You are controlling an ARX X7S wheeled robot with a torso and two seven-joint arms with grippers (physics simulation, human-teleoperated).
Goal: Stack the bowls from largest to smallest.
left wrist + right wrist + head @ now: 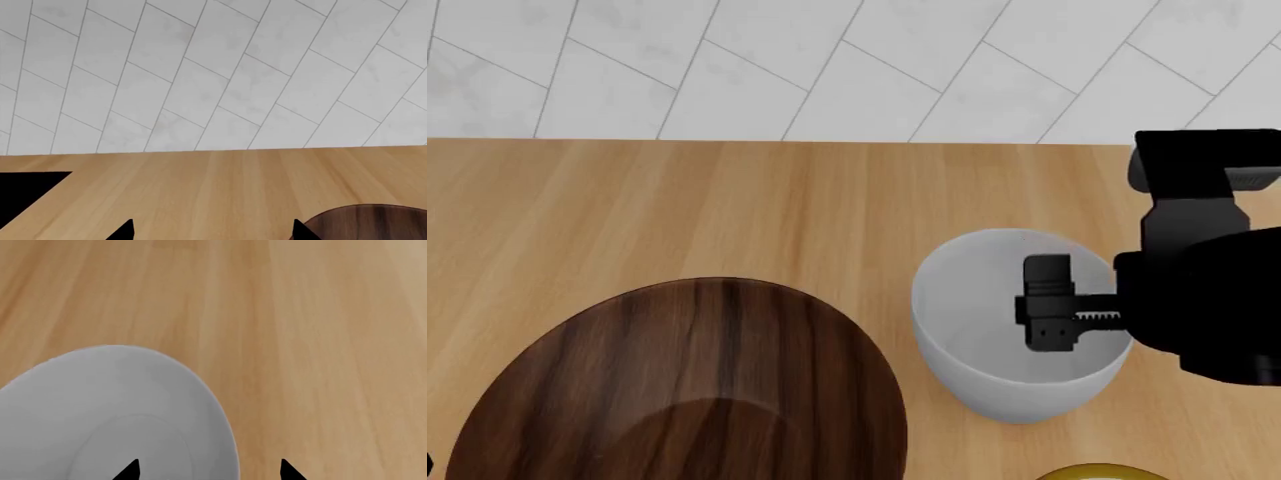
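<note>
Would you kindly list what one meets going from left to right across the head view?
Brown wooden bowl → deep white bowl → right gripper, poised over that bowl's right side, with its black arm beyond.

Cropped bowls and a part-hidden end effector

The brown bowl [694, 390] runs off the head view's bottom edge; a yellow rim [1101, 471] barely peeks in below the right end effector [1049, 302], whose arm hides part of the white bowl [981, 350]. Both wrist views show only fingertips [130, 471]; the left end effector's gap is unclear.
</note>
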